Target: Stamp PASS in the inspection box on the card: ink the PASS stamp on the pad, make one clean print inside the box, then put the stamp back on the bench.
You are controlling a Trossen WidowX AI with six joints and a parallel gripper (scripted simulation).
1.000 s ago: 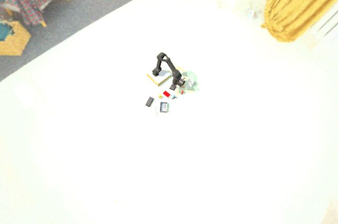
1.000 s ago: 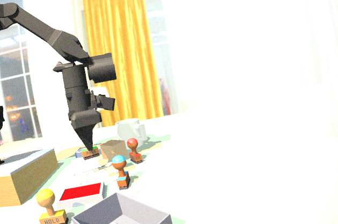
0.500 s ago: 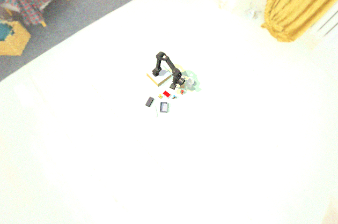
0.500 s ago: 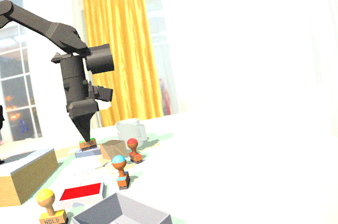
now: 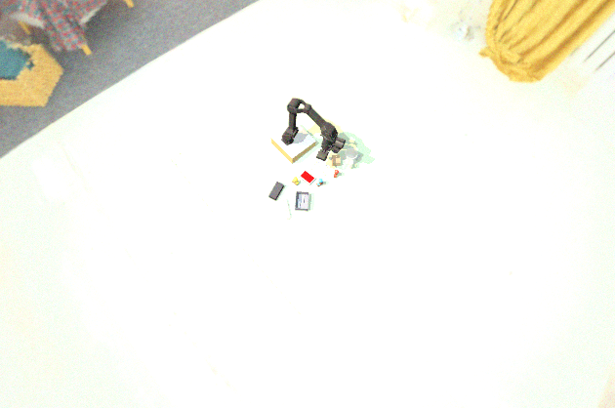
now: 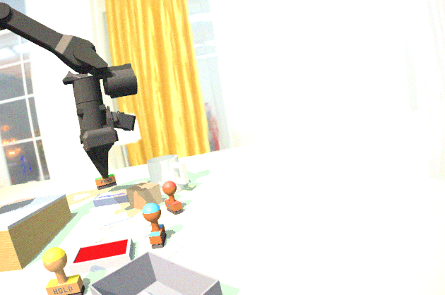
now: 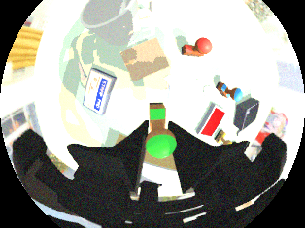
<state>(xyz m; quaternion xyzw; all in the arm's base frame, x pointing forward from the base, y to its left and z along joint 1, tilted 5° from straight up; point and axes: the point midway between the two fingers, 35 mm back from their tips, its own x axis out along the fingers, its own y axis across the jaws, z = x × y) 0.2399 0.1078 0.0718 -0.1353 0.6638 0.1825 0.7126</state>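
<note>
My gripper (image 6: 105, 176) (image 7: 157, 124) is shut on the PASS stamp (image 6: 106, 181) (image 7: 161, 146), which has a green knob and a wooden base. It holds the stamp in the air, base down, behind the red ink pad (image 5: 307, 177) (image 6: 102, 252) (image 7: 213, 122). The pad's red face is open in its white case. A white and blue box (image 6: 111, 199) (image 7: 99, 91) lettered STAMP PAD lies left of the stamp in the wrist view. The card area is washed out, with faint lines; the inspection box and any print cannot be made out. The stamp's underside is hidden.
A red-knobbed stamp (image 6: 172, 203) (image 7: 196, 48), a blue-knobbed stamp (image 6: 157, 236) (image 7: 230, 91) and the yellow HOLD stamp (image 6: 63, 286) stand around the pad. Also here are a brown block (image 6: 148, 195) (image 7: 144, 58), a mug (image 6: 157, 169) (image 7: 109, 15), a grey tray (image 6: 129, 272) and a wooden-sided platform (image 6: 40, 232).
</note>
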